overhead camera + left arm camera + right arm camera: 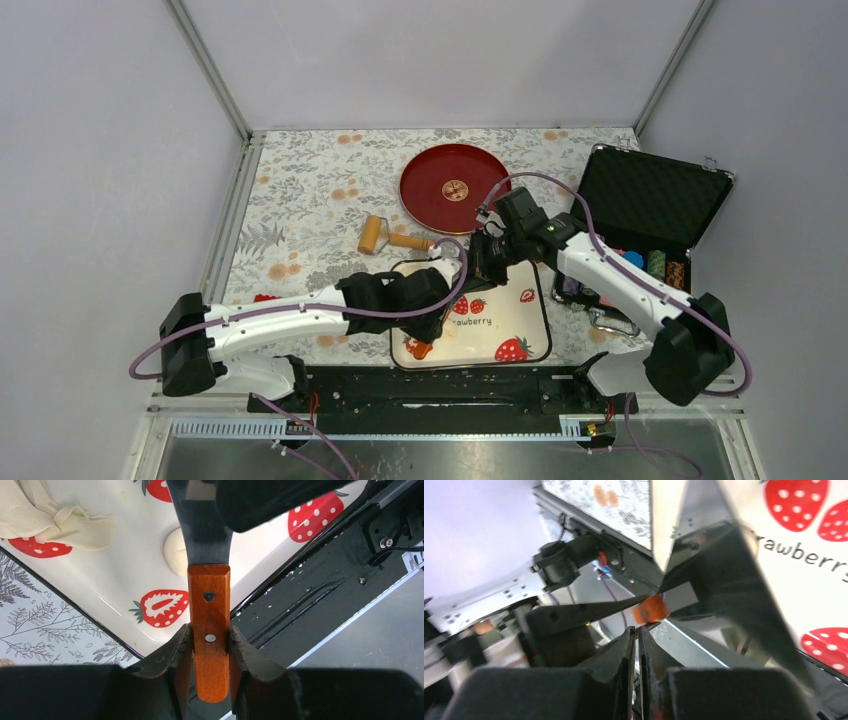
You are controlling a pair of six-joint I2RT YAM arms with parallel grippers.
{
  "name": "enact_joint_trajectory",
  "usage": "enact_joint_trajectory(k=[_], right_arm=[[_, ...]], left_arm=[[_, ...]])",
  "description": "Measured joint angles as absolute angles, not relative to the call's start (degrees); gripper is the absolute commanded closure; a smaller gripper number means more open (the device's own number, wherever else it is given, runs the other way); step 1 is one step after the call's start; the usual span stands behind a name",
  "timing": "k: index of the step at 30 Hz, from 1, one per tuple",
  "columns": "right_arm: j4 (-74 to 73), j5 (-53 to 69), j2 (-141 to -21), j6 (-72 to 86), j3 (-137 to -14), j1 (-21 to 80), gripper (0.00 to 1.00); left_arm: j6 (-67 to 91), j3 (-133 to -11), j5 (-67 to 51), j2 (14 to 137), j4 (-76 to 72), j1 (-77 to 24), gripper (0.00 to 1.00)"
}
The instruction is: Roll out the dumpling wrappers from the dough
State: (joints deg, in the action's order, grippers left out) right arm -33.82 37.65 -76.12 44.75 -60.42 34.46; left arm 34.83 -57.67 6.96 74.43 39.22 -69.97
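Note:
My left gripper [210, 640] is shut on the orange-brown wooden handle [209, 605] of a metal scraper, and its blade [205, 535] reaches out over the strawberry mat [125, 570]. A small round dumpling wrapper [174, 550] lies on the mat, partly under the blade. A ragged flattened sheet of dough [60, 520] lies at the mat's far left. My right gripper [637, 632] is shut, with nothing visible between its fingers, just above the blade's far end, facing the handle [651, 609]. In the top view both grippers, left [438, 300] and right [487, 265], meet over the mat [520, 335].
A red plate [450, 187] with a gold centre emblem sits at the back. A tan wooden roller [380, 236] lies behind the mat's far-left corner. An open black case [645, 200] with small items stands at the right. The black front rail [320, 580] runs along the mat's near edge.

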Motion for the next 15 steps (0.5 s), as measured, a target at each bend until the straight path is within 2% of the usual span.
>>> enact_joint_trajectory(k=[7,15], right_arm=[[-38.26,30.81,-80.88,40.58,-61.19,36.58,0.87],[-38.24,29.04,-82.67,39.29,-59.86,37.43,0.87]], left_arm=[[36.51,-57.67,8.78,73.97,39.07,-70.61,1.0],[37.54,-57.39,9.06,71.72,38.7,-70.74,1.0]])
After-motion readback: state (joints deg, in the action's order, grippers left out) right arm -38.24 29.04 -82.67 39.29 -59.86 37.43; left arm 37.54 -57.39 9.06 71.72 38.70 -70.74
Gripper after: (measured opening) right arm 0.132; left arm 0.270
